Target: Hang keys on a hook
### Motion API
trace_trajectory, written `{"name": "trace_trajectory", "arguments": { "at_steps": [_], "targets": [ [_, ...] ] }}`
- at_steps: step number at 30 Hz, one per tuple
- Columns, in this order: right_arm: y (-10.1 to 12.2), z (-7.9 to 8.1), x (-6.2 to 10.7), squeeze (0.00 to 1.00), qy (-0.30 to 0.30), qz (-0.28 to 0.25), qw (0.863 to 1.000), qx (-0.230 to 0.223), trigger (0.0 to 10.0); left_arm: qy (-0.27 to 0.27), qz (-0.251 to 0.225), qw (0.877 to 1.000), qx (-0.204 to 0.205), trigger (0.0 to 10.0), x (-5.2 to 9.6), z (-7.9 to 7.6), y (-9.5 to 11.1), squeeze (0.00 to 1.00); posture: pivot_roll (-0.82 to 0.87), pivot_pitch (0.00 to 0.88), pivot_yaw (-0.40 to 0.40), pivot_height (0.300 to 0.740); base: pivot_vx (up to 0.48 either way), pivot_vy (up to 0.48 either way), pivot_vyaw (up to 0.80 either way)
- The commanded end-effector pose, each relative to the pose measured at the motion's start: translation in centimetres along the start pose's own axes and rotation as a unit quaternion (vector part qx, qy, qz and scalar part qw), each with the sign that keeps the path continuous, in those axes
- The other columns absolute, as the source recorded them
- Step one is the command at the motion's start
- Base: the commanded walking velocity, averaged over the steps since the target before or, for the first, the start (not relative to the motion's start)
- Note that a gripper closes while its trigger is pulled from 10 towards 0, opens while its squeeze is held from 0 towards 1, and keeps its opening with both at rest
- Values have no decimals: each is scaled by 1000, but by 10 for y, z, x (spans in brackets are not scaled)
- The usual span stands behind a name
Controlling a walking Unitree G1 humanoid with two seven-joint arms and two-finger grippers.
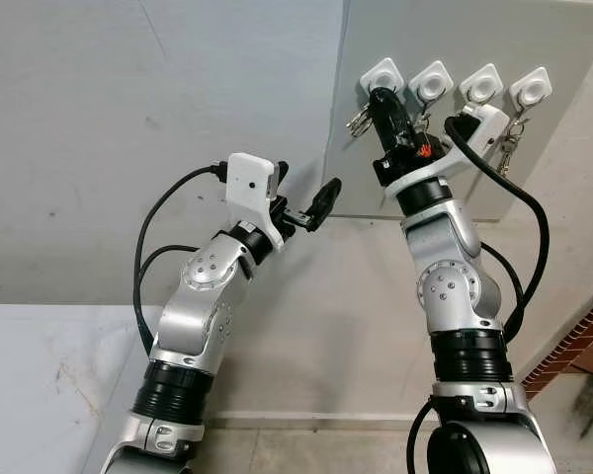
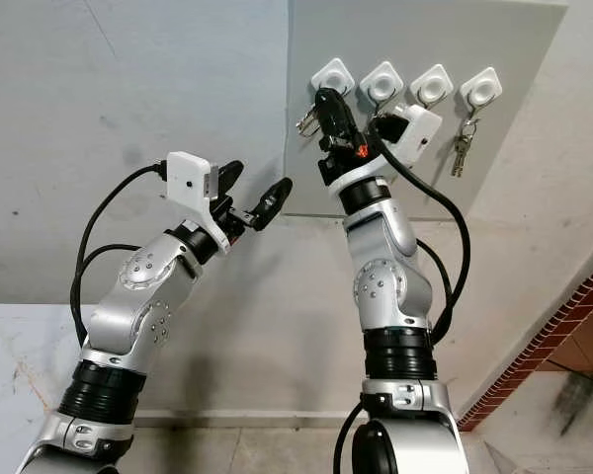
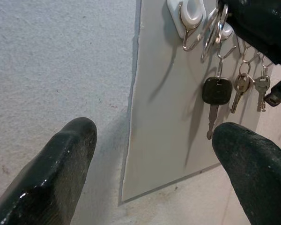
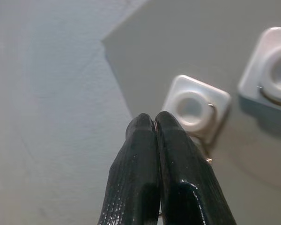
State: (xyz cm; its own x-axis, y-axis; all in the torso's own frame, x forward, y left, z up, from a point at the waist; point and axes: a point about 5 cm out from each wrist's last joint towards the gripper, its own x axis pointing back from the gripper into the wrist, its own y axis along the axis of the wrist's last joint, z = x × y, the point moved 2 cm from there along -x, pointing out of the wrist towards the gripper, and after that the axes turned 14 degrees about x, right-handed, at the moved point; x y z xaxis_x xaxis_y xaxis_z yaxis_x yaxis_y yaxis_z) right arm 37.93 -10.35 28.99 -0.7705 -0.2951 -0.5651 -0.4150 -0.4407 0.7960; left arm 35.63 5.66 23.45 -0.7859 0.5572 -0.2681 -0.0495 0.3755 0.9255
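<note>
Reaching up to the grey board, the right gripper is pinching a key ring between closed fingers, right against the leftmost white hook. A black-headed key is dangling from the second hook from the left. The left gripper is hovering nearby, fingers spread wide and holding nothing.

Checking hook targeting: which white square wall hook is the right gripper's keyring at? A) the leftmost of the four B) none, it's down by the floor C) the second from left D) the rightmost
A: the right gripper, pinched shut on the keyring, sits at the leftmost white square hook.
</note>
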Motion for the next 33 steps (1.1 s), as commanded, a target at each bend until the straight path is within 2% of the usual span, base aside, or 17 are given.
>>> {"name": "trace_trajectory", "arguments": {
  "at_steps": [1, 6, 10, 17, 32, 33],
  "targets": [
    [2, -2, -1, 0, -5, -2, 1000, 5, 10000, 2, -3, 1000, -3, 10000, 2, 1, 2, 0, 27, 0, -34, 740, 0, 0, 0],
    [2, -3, -1, 0, -4, -8, 1000, 4, 10000, 1, -4, 1000, -1, 10000, 1, 0, 2, 0, 24, 0, -34, 740, 0, 0, 0],
    [5, 6, -3, 0, 35, -13, 999, -22, 10000, -2, -4, 1000, -1, 10000, 0, -2, 2, 0, 23, 0, -35, 740, 0, 0, 0],
    [10, 12, -3, 0, 57, -34, 997, -37, 10000, -2, -5, 1000, -2, 10000, 0, -1, 2, 0, 23, 0, -34, 740, 0, 0, 0],
    [23, -3, -12, 0, 27, -70, 997, -31, 10000, -1, -5, 1000, -2, 10000, 0, -1, 2, 0, 24, 0, -34, 740, 0, 0, 0],
    [24, -8, -12, 0, 17, -71, 997, -29, 10000, -1, -5, 1000, -2, 10000, 0, -1, 2, 0, 24, 0, -34, 740, 0, 0, 0]
  ]
}}
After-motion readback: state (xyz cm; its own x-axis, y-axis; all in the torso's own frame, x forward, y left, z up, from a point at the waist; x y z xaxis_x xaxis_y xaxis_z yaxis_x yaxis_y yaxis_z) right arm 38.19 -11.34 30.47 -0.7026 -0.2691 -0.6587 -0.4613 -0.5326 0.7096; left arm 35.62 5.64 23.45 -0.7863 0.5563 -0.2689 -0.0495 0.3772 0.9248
